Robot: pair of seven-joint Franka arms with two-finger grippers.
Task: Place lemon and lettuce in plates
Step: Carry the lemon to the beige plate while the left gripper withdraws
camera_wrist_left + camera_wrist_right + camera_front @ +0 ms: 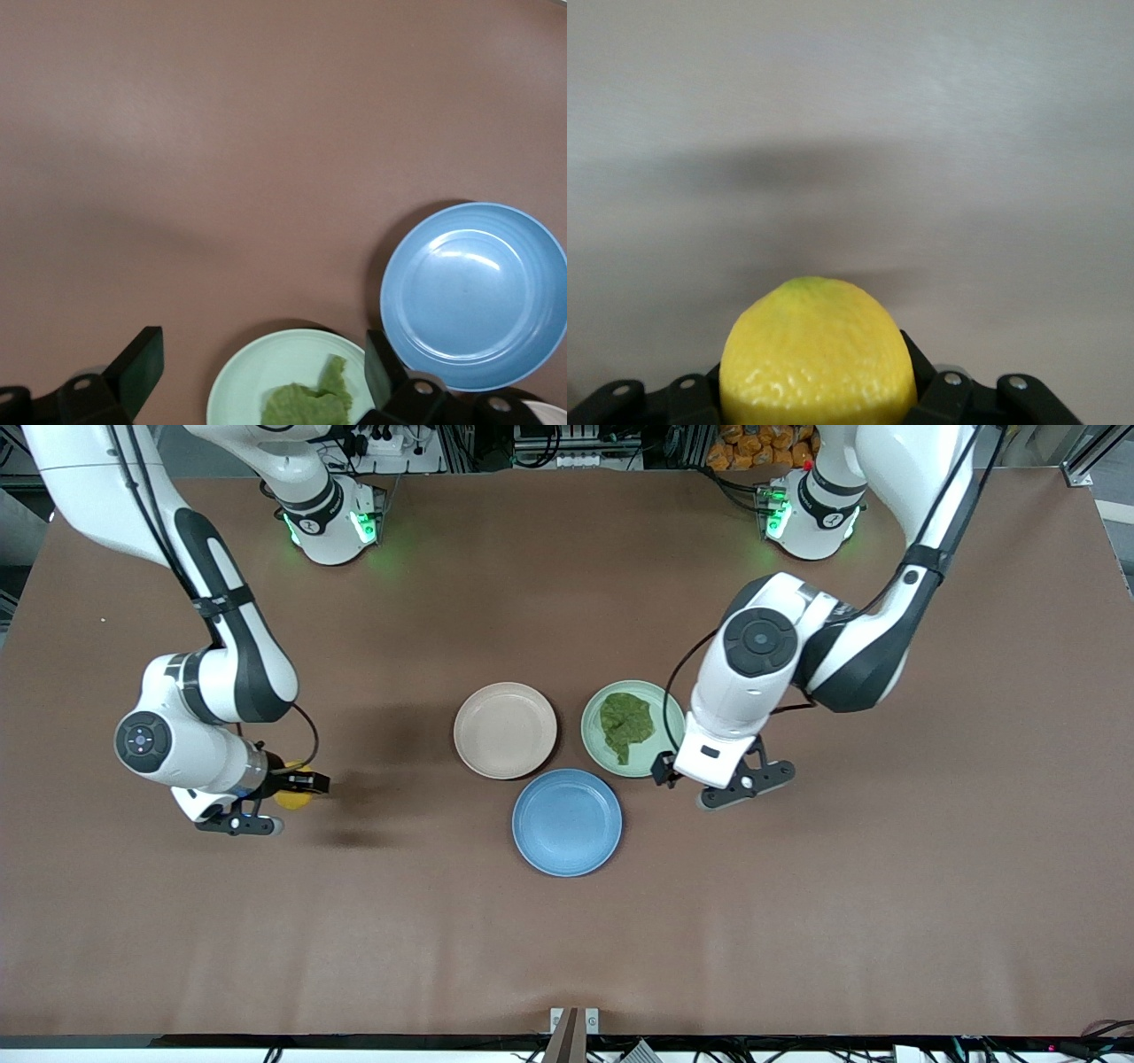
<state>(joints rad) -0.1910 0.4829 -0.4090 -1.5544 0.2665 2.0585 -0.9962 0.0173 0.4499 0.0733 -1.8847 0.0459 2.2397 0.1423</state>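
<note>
The lettuce lies in the mint green plate; both also show in the left wrist view, the lettuce on the plate. My left gripper is open and empty, over the edge of that plate toward the left arm's end. The beige-pink plate is empty beside it. My right gripper is shut on the lemon, a yellow oval fruit, over bare table toward the right arm's end.
A blue plate sits nearer to the front camera than the two pale plates and close to them; it also shows in the left wrist view. The brown table spreads wide around the plates.
</note>
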